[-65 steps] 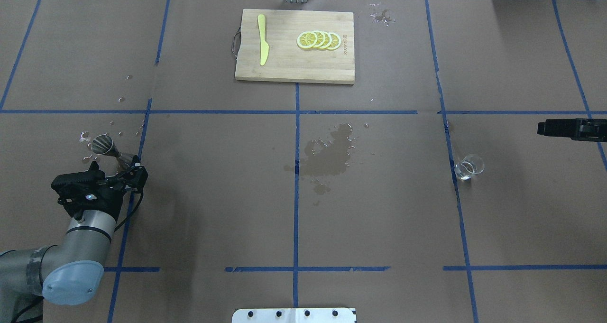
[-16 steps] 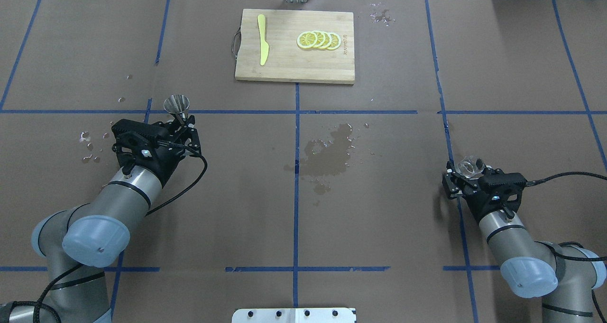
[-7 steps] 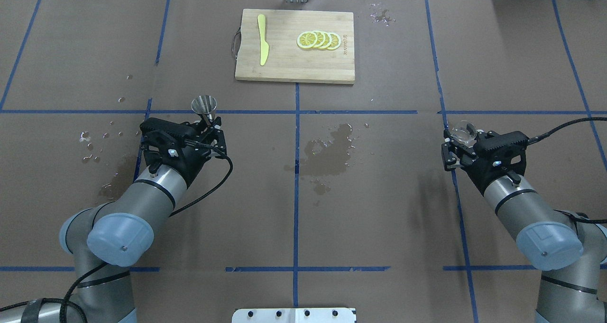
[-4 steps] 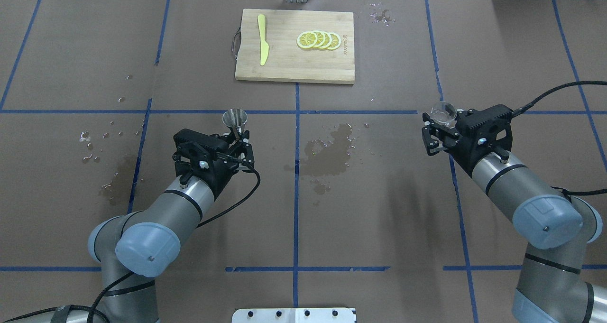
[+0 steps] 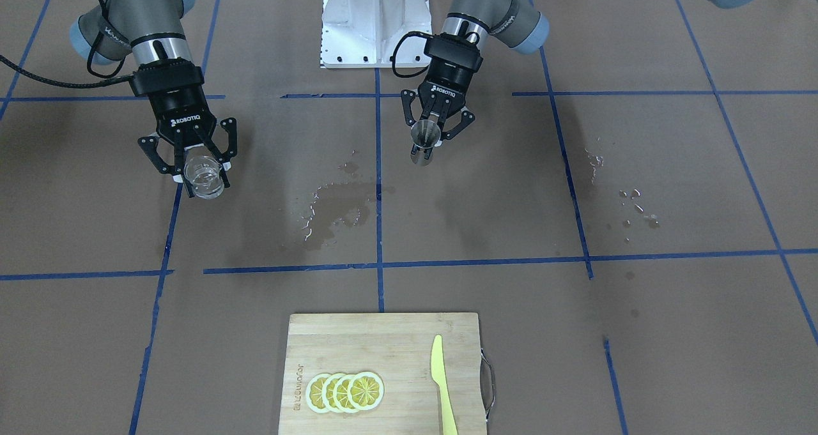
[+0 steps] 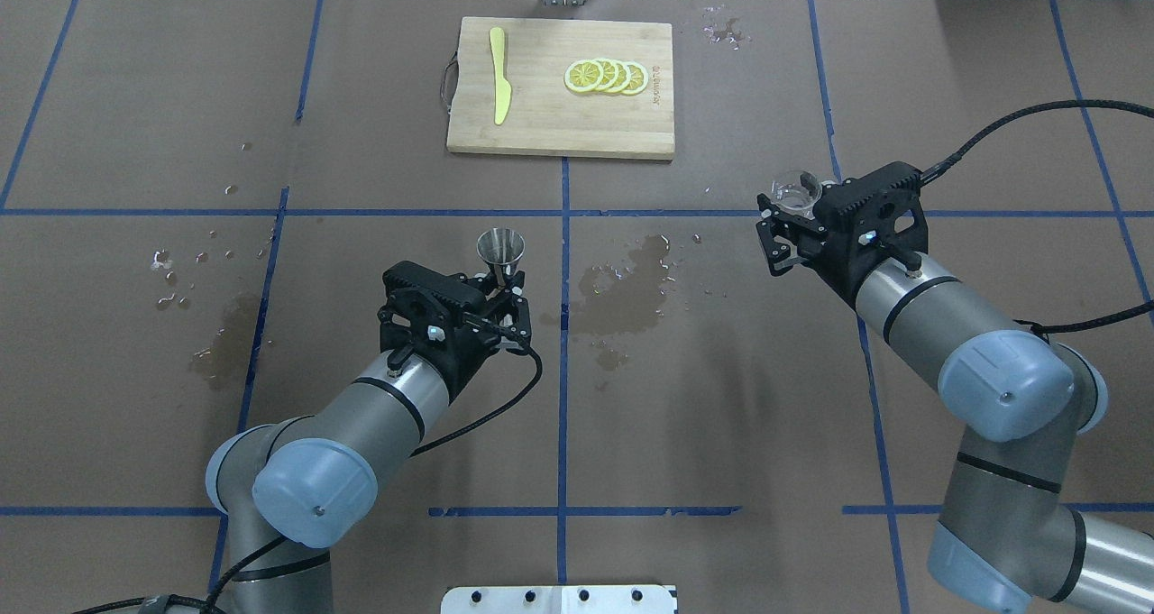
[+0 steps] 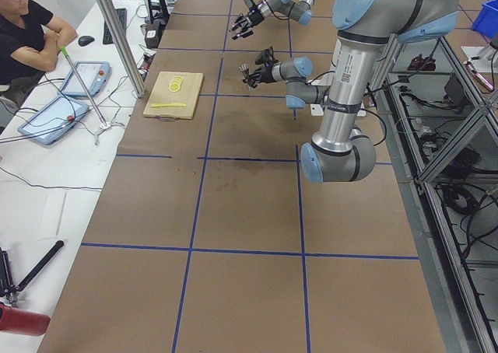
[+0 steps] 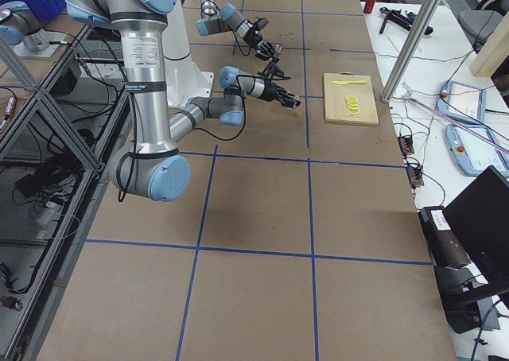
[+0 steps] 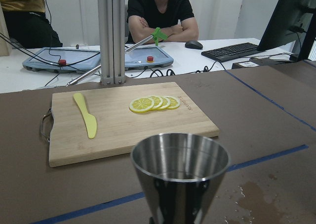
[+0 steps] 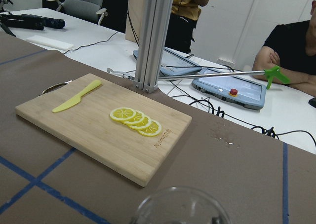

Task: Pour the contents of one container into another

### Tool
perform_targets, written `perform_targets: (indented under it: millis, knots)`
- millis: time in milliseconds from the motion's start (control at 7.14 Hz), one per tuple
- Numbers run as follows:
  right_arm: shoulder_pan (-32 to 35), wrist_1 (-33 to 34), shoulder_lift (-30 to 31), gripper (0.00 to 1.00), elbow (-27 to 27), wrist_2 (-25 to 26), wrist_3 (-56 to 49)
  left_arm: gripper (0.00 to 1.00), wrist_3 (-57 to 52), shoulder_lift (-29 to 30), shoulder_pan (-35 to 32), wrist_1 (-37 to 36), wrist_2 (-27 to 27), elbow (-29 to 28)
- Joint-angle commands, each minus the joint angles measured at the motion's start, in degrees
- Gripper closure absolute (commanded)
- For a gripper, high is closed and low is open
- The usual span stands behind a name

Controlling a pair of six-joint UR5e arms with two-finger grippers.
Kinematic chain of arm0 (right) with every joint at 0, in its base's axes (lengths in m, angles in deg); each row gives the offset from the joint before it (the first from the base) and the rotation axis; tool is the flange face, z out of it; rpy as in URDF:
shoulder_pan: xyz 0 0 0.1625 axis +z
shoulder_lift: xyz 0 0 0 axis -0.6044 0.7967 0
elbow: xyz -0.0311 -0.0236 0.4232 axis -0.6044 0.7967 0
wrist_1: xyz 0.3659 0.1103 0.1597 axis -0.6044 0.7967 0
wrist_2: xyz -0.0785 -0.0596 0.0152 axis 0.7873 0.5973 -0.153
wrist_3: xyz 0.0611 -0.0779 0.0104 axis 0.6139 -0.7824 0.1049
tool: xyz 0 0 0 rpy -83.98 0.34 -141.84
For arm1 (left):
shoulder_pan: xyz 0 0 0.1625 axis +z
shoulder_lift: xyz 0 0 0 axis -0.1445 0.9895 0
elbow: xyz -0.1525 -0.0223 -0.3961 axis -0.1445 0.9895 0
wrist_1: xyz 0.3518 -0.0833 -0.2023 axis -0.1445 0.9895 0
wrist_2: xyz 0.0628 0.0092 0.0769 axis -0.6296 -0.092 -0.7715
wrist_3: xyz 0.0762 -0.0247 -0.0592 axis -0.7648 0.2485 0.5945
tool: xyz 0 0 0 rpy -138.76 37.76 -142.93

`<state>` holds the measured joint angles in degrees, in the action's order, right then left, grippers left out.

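My left gripper is shut on the waist of the steel jigger, which it holds upright above the table just left of the centre line. The jigger fills the bottom of the left wrist view, its upper cone looking empty. In the front-facing view the same gripper and jigger hang above the brown paper. My right gripper is shut on the clear glass cup, carried in the air at the right. From the front, this gripper holds the cup roughly upright. Only the cup's rim shows in the right wrist view.
A wooden cutting board lies at the far middle, with a yellow knife and lemon slices on it. A wet patch darkens the paper between the grippers. Water drops dot the left side.
Both arms have moved inward. The left has carried the jigger to the right, near the centre line. The right has lifted the glass cup off the table and brought it left and farther out.
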<state>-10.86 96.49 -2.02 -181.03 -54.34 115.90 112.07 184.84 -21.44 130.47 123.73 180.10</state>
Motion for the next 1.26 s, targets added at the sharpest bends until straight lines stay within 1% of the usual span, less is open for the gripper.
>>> perform_targets:
  millis: [0,140,280,420,560,700,980,1121]
  knots:
    - [0.0,5.1,-3.0,1.00,-1.6,0.1,-5.5,1.00,-6.3,1.8,0.0,3.2,4.5,-1.3]
    - [0.0,12.3,-6.2,1.00,-4.3,0.1,-7.4,1.00,-7.0,3.5,0.1,5.5,6.3,-4.0]
    - [-0.7,19.8,-8.6,1.00,-6.5,-0.1,-9.4,1.00,-7.0,5.3,0.0,5.6,6.3,-6.1]
    - [-1.4,24.8,-11.4,1.00,-7.4,0.8,-13.1,1.00,-7.1,5.5,-0.2,5.6,6.4,-6.4]
    - [-3.1,27.3,-11.7,1.00,-7.8,4.3,-14.0,1.00,-7.1,5.6,-0.3,5.6,6.5,-6.5]
    - [-5.0,29.0,-12.5,1.00,-7.9,7.3,-18.9,1.00,-7.1,5.7,-0.3,5.6,7.1,-6.5]
    - [-7.1,29.2,-13.1,1.00,-7.8,8.3,-21.1,1.00,-7.1,6.5,-0.3,5.6,7.6,-7.5]
    - [-7.7,29.3,-13.6,1.00,-7.8,8.6,-21.3,1.00,-7.0,9.6,-0.3,5.6,7.4,-9.9]
